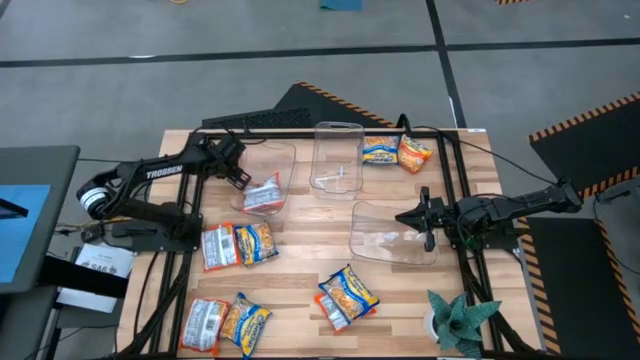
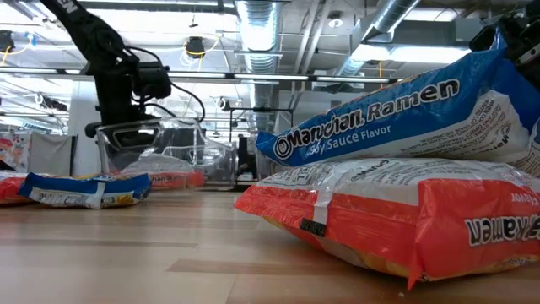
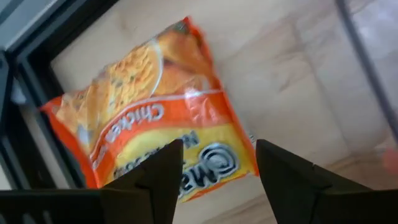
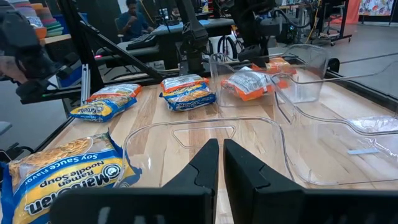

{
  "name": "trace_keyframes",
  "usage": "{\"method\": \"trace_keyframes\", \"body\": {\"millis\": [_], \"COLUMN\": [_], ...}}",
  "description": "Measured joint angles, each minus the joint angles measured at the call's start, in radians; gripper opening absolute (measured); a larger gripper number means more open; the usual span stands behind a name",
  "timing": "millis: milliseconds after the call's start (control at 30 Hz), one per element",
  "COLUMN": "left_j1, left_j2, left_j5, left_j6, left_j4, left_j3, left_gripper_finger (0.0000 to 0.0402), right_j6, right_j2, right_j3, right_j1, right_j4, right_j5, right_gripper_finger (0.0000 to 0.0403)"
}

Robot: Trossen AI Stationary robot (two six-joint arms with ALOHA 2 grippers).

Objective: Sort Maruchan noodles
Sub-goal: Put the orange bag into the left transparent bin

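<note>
My left gripper [image 1: 240, 172] [image 3: 217, 146] is open just left of the left clear bin [image 1: 272, 160]. One orange-red packet [image 3: 155, 137] lies below and beyond its fingertips, apart from them; it lies flat on the table between that bin [image 1: 263, 193] and the left rail. My right gripper [image 1: 420, 218] [image 4: 221, 144] is shut at the right clear bin [image 1: 390, 235], well above the table. Other packets lie flat on the table: two at the far edge [image 1: 395, 152], two left of centre [image 1: 238, 244], two at the near left [image 1: 225, 323], and a blue-yellow one stacked on an orange-red one [image 1: 345, 296] [image 2: 405, 194]. My right gripper's shut fingertips stand level at the right bin, coming from the table's right side; whether they touch its wall I cannot tell.
A middle clear bin [image 1: 335, 155] stands between the other two. A dark frame rail [image 1: 455, 190] runs along the table's right side, and another along the left [image 1: 195, 215]. A small green plant [image 1: 455, 320] sits at the near right corner. A person [image 4: 134, 18] sits beyond the table.
</note>
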Motion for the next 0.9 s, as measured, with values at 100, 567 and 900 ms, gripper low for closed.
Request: {"method": "trace_keyframes", "body": {"millis": [100, 567, 900], "left_j1": [0.015, 0.034, 0.034], "left_j2": [0.002, 0.005, 0.005], "left_j5": [-0.008, 0.015, 0.045], "left_j6": [-0.028, -0.063, -0.049], "left_j4": [-0.021, -0.004, 0.048], "left_j3": [-0.001, -0.004, -0.004], "left_gripper_finger": [0.0192, 0.0192, 0.0192], "right_j6": [0.000, 0.000, 0.000], "right_j2": [0.000, 0.000, 0.000], "right_j3": [0.000, 0.000, 0.000], "right_j1": [0.000, 0.000, 0.000], "right_j4": [0.000, 0.000, 0.000], "right_j5": [0.000, 0.000, 0.000], "right_gripper_finger": [0.0049, 0.0049, 0.0049]}}
